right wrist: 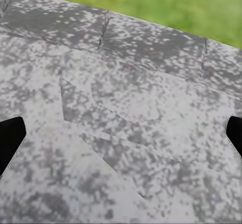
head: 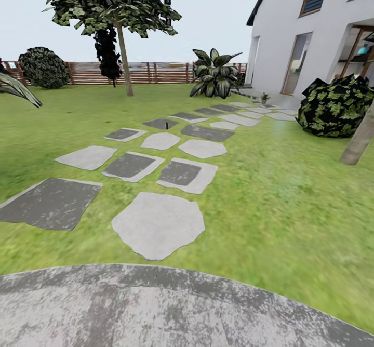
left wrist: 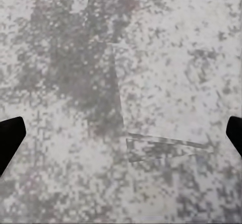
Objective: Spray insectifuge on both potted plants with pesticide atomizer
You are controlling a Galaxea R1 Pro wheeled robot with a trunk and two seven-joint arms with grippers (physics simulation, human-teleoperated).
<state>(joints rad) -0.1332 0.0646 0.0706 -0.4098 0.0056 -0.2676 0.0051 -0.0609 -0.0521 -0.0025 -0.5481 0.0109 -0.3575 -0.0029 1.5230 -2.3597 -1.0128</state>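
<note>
In the head view the garden's lawn (head: 291, 201) stretches ahead, crossed by a path of grey stepping stones (head: 158, 225). Far along the path a tiny slim dark object (head: 167, 125) stands on a dark stone; it looks like the pesticide atomizer but is too small to be sure. A small potted plant (head: 265, 97) sits on the paving by the house. In the left wrist view my left gripper (left wrist: 121, 133) hangs open over mottled grey paving (left wrist: 151, 58). My right gripper (right wrist: 121, 133) is also open above that paving, near its edge with the grass (right wrist: 166, 2).
Round grey paving (head: 156, 305) lies right in front of me. A tree (head: 123, 51) and a wooden fence (head: 140, 72) stand at the back, with a big striped-leaf plant (head: 214, 74). Dark shrubs (head: 335, 105), a trunk (head: 358, 139) and the white house (head: 291, 25) line the right.
</note>
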